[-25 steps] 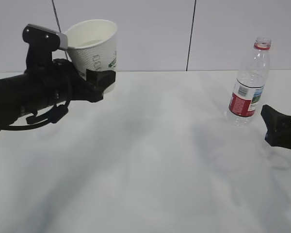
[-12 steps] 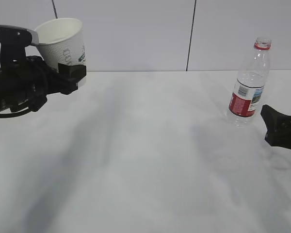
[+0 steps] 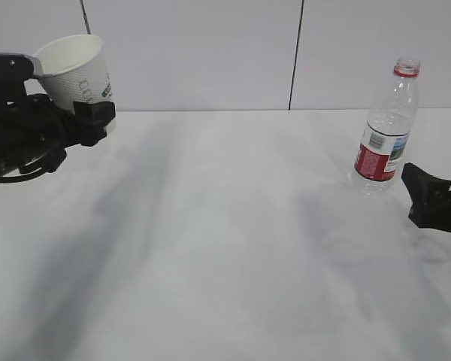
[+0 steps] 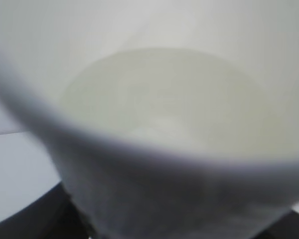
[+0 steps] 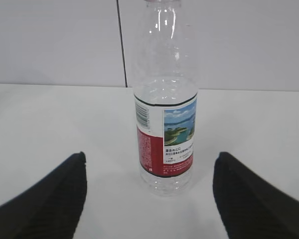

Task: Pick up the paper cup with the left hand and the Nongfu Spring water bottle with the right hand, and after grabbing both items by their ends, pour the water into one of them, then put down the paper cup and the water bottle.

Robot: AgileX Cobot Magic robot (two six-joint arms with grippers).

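the paper cup (image 3: 75,71) at the far left holds the water (image 4: 164,94), a shallow pale greenish-white pool lying across its white inside, well below the rim as the left wrist view shows it. the cup is lifted clear of the white surface (image 3: 225,241) and tilted a little, its mouth leaning toward the left. the left end effector (image 3: 90,116) grips it low on the wall, black fingers spread wide to the cup's width. the cup is white and tapered, with a dimpled wall, green print and a rolled rim. the nongfu spring water bottle (image 3: 387,128) stands upright on the surface at the far right, uncapped, clear, with a red neck ring and a red-and-white label carrying a small landscape picture; whether any water is left in it cannot be told. the right end effector (image 3: 434,197) sits just near of the bottle with its two black fingers (image 5: 50,199) wide apart and holding nothing, the bottle framed between them in the right wrist view but not touched. in count: one cup, one bottle, two end effectors. behind the surface runs a pale panelled wall (image 3: 210,53) with dark seams.
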